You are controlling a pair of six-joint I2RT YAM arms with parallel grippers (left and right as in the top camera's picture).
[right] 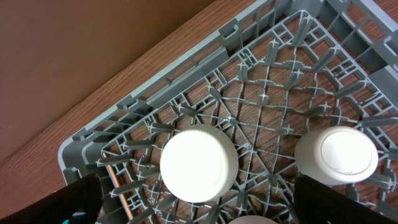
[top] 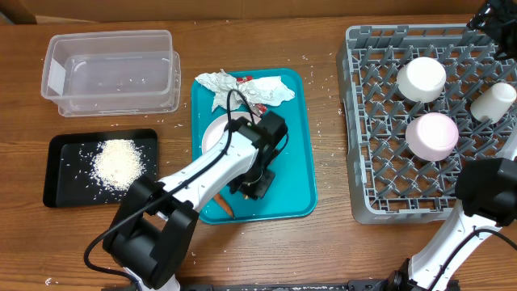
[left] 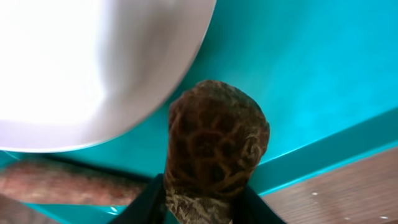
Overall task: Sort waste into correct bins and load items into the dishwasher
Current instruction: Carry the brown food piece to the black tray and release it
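Observation:
In the left wrist view, my left gripper [left: 198, 208] is shut on a brown food lump [left: 214, 143], its dark fingers [left: 146, 205] pressed to both sides, over the teal tray [left: 298, 74]. A white plate [left: 81, 62] lies just beyond and a carrot [left: 56, 180] to one side. Overhead, the left gripper [top: 254, 184] hangs low over the tray with the carrot [top: 224, 204] beside it, and crumpled napkins [top: 242, 89] with a red wrapper [top: 260, 107] lie at the far end. My right gripper [right: 199, 196] stands open above the dish rack [right: 155, 93], over an upturned bowl [right: 199, 163].
A clear tub [top: 109, 69] sits at the back left, with a black tray [top: 65, 174] holding rice [top: 117, 162] in front of it. The grey rack [top: 363, 121] on the right carries two upturned bowls [top: 420, 78] [top: 432, 135] and a cup [top: 493, 101]. Rice grains dot the table.

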